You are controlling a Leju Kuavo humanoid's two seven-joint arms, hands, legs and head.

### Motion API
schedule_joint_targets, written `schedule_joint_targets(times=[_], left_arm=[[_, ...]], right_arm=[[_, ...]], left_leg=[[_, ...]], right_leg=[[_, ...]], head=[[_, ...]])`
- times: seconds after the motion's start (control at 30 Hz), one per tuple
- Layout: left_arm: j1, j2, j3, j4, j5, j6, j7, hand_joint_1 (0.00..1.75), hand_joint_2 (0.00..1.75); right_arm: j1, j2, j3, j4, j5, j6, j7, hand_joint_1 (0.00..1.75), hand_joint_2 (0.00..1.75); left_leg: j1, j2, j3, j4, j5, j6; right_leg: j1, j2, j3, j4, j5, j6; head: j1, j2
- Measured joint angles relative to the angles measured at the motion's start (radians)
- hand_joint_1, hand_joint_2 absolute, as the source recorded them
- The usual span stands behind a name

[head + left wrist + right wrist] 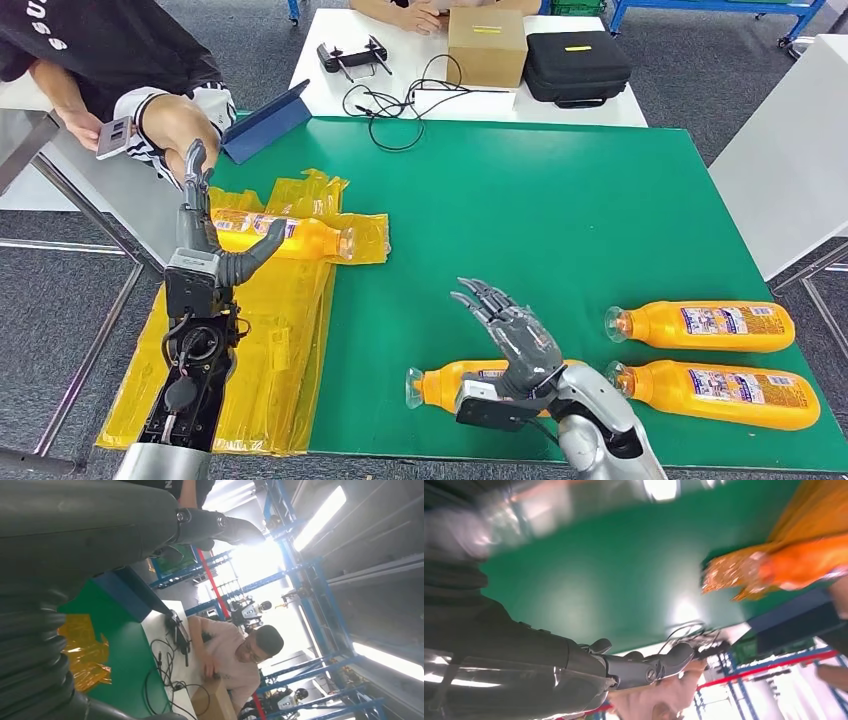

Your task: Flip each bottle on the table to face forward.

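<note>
Bottles everywhere on this green table (560, 200), four orange ones lying on their sides as far as we can see. Two lie side by side near the right edge, the farther one (700, 326) and the nearer one (715, 393), caps pointing left. A third bottle (440, 385) lies at the front edge, partly hidden behind our right hand (515, 335), which hovers above it with fingers spread, holding nothing. The fourth bottle (285, 238) rests on yellow plastic wrap (270, 350) at the left side. Our left hand (205, 235) is raised just beside it, fingers up, thumb out across it, not gripping. A person (120, 70) sits past the left corner.
</note>
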Motion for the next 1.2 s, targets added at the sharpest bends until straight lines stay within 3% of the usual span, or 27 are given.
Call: schedule_joint_targets(times=[0.23,0.37,0.5,0.6,0.87,1.2], left_arm=[[-0.020,-0.001,-0.002,0.012,-0.017,0.008,0.000,0.00,1.75],[-0.027,-0.006,0.003,0.023,-0.048,0.006,0.000,0.00,1.75],[-0.036,-0.013,0.010,0.037,-0.061,0.004,0.000,0.00,1.75],[-0.041,-0.015,0.017,0.044,-0.060,0.007,0.000,0.00,1.75],[-0.041,-0.024,0.049,0.044,-0.080,-0.013,0.001,0.00,1.75],[-0.046,-0.043,0.057,0.045,-0.096,-0.024,0.007,0.00,1.75]], right_arm=[[0.102,0.000,0.062,-0.091,0.102,0.012,0.076,0.00,1.75],[0.116,0.015,0.057,-0.135,0.094,0.005,0.023,0.00,1.75],[0.116,0.046,0.030,-0.200,0.069,0.059,-0.034,0.00,1.75],[0.119,0.044,0.028,-0.202,0.133,0.080,0.025,0.00,1.75],[0.123,0.026,0.002,-0.091,0.293,0.008,0.250,0.00,1.75],[0.114,0.034,-0.066,-0.041,0.316,0.009,0.271,0.00,1.75]], left_leg=[[-0.001,0.000,0.000,0.000,0.000,0.000],[-0.001,0.000,0.000,0.000,0.000,0.000],[-0.001,0.000,0.001,0.000,0.000,0.000],[-0.001,0.001,0.001,0.000,0.000,0.000],[-0.001,0.000,0.000,0.000,0.000,0.000],[-0.001,0.000,0.000,0.000,0.000,0.000]], right_leg=[[-0.001,0.000,0.000,0.000,0.000,0.000],[-0.001,0.000,0.000,0.000,0.000,0.000],[-0.001,0.000,0.000,0.000,0.000,0.000],[-0.001,0.000,0.000,0.000,0.000,0.000],[-0.001,0.000,0.000,0.000,0.000,0.000],[-0.001,0.000,0.000,0.000,0.000,0.000]], head=[[0.000,0.000],[0.000,0.000],[0.000,0.000],[0.000,0.000],[0.000,0.000],[0.000,0.000]])
